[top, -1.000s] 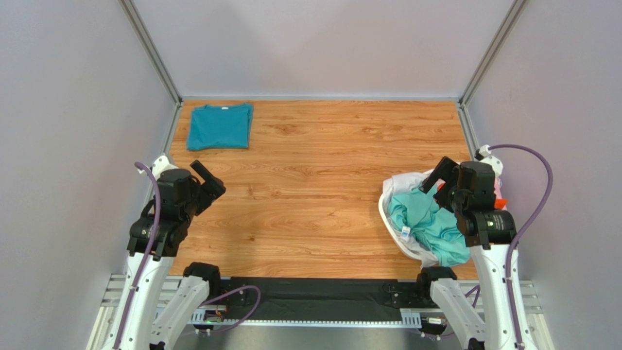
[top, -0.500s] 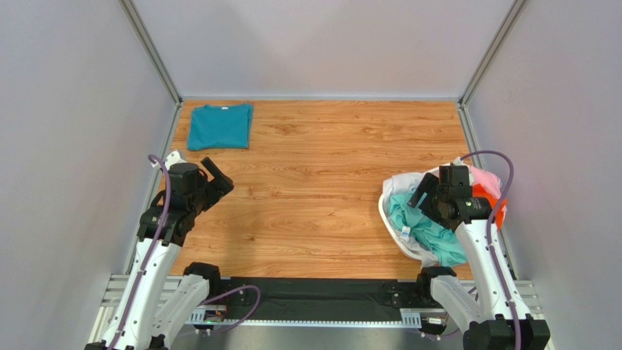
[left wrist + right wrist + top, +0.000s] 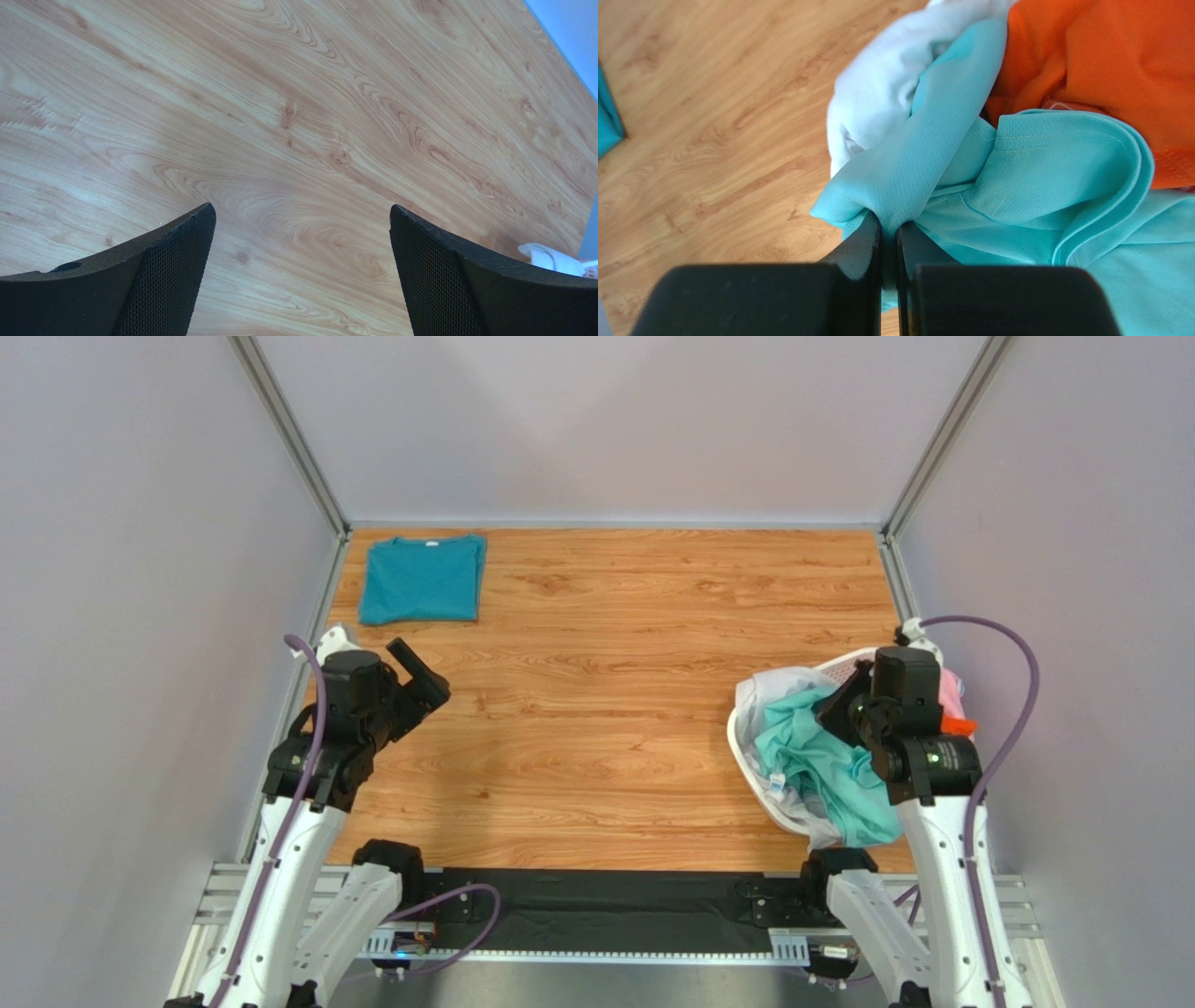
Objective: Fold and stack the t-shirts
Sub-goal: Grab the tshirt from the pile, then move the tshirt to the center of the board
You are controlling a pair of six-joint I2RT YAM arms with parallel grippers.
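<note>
- Pinching a fold of the mint-aqua t-shirt (image 3: 1046, 161), the right gripper (image 3: 889, 234) has its jaws pressed together on the cloth, at the right side of the table (image 3: 631, 672).
- Left gripper (image 3: 302, 217) hangs spread wide above the table.
- Teal t-shirt (image 3: 421, 578) lies folded flat in the far-left corner.

Wood-grain table (image 3: 617, 658), white laundry basket (image 3: 738, 742) near its right edge, folded teal t-shirt (image 3: 421, 578) well apart from the basket, far left
</note>
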